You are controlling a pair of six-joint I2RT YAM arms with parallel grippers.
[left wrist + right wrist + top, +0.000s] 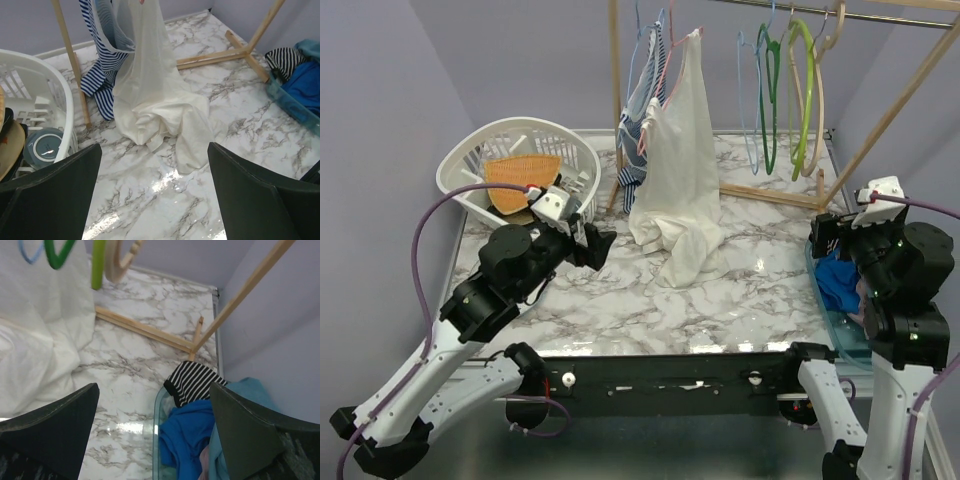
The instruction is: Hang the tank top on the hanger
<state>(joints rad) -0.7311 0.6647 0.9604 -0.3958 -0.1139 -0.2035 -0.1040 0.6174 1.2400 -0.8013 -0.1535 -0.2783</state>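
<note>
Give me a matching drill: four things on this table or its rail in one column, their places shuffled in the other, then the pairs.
1. white plastic laundry basket
2. long cream-white garment
3. beige wooden hanger
4. clear plastic bin

A. at the marble table's right edge
B. bare on the clothes rail, far right
C. far-left corner
D. hung from the rail, hem on the table

Pairs: 1-C, 2-D, 3-B, 4-A

Plain lavender walls (pixel 470 50) closed in a marble-patterned table (pixel 610 300). A wooden rack (pixel 770 195) stood at its far end. Light glared off the near edge, perhaps from overhead.
</note>
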